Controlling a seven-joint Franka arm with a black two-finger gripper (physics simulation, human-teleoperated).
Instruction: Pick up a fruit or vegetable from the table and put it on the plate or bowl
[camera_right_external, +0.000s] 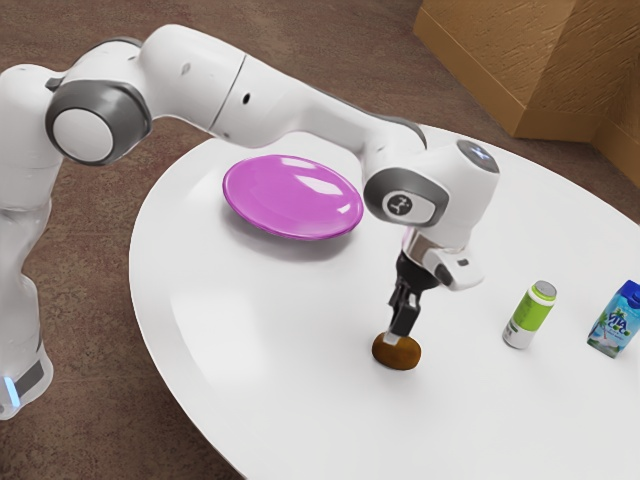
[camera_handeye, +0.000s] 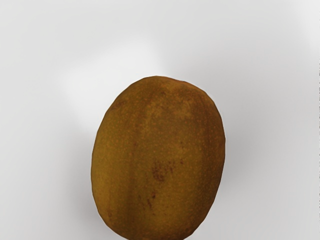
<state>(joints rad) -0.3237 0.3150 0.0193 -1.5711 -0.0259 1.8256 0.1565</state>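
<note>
**Step in hand: grasping the fruit (judged)**

The tool (camera_right_external: 403, 337) points straight down over the brown fruit (camera_right_external: 397, 352), with its tip at the fruit's upper surface. We cannot tell from either view whether the tool is released or clenched. The fruit lies on the white desk (camera_right_external: 250, 330), toward the desk edge nearest the camera and well apart from the purple plate (camera_right_external: 292, 196).

**Procedure**

1. In the wrist view the fruit (camera_handeye: 157, 160) shows as an oval directly under the hand. We align the tool across the narrow width, not the long axis.
2. We lower the tool until contact falls at or below the widest part. A grip taken too high on a rounded body is likely to slip off.
3. We clench gently and evenly, since the fruit can roll under an off-centre push.
4. We lift straight up before any sideways travel.

**Surroundings**

- The plate lies toward the exterior view's left and farther back. No object stands between it and the fruit. We carry the fruit high enough to pass the plate's shallow rim.
- A green can (camera_right_external: 529, 315) and a blue and white carton (camera_right_external: 616, 320) stand toward the exterior view's right, well apart from the fruit and off the route.
- A brown wall stands beyond the desk.
- The near desk edge is the main risk, because a nudged fruit could roll toward it.
</note>
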